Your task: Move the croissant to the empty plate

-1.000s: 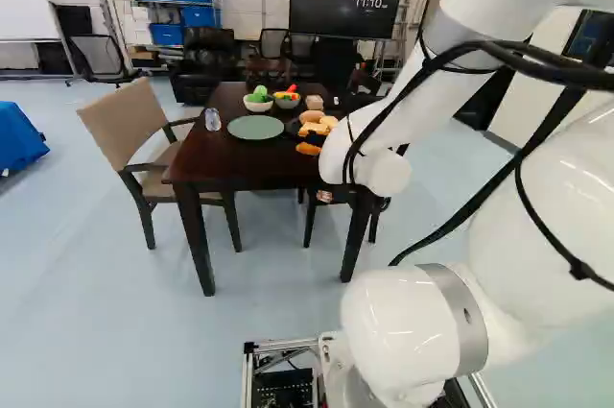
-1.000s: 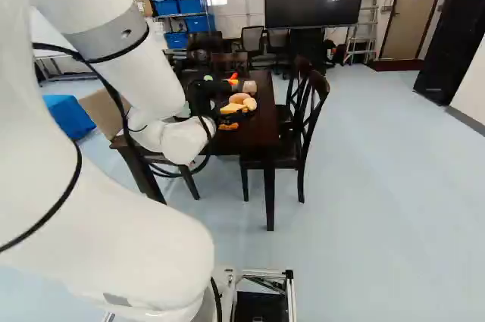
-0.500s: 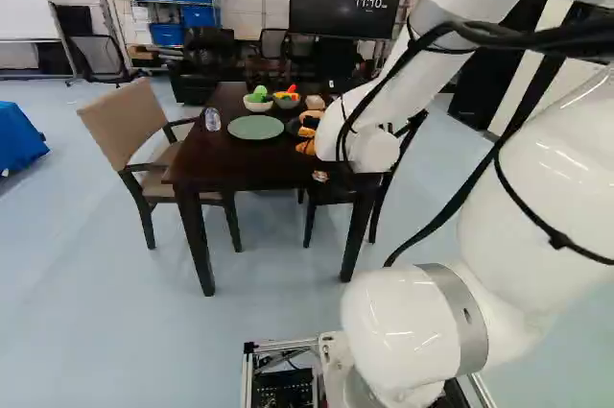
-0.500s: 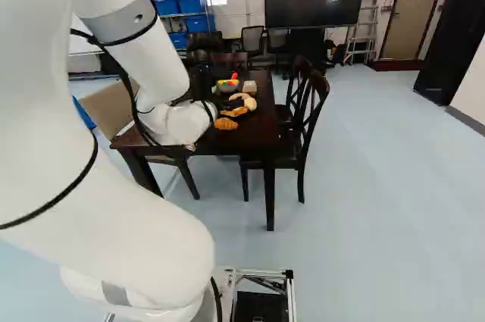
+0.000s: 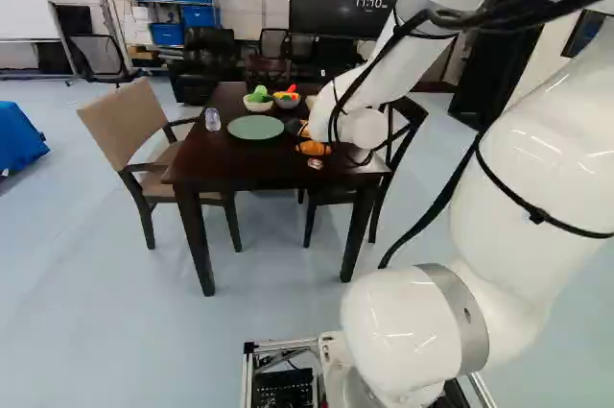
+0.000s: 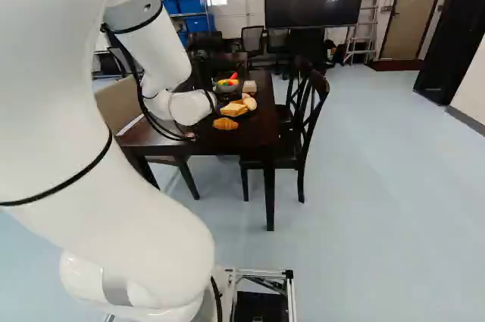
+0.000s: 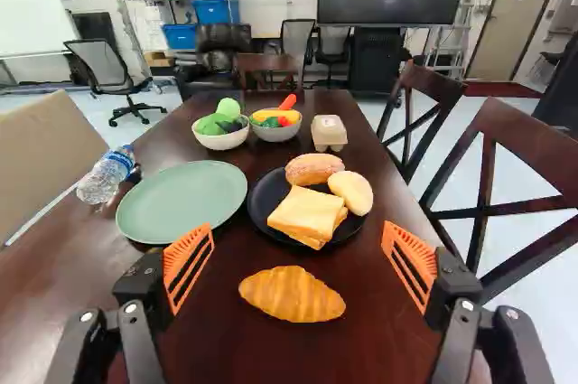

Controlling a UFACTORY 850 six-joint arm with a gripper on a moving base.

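The golden-brown croissant (image 7: 291, 295) lies alone on the dark table, between the wrist camera and the black plate; it also shows near the white wrist in the left base view, croissant (image 5: 314, 148). In the wrist view my gripper (image 7: 298, 226) is open, its orange pads wide apart on either side of the croissant's line, with nothing held. The empty green plate (image 7: 181, 201) sits beyond the left-hand finger, left of the black plate. In the right base view the arm hides the green plate. The gripper cannot be made out clearly in the base views.
A black plate (image 7: 340, 231) holds bread and rolls. Behind stand two bowls (image 7: 275, 131) of toy produce and a small carton (image 7: 329, 132). A water bottle (image 7: 107, 174) lies beside the green plate. Chairs (image 7: 506, 176) flank the dark table (image 5: 230, 164).
The arm has moved forward over the table, its wrist rising in both base views. In the right base view the croissant and other food are less covered. The base has not moved.
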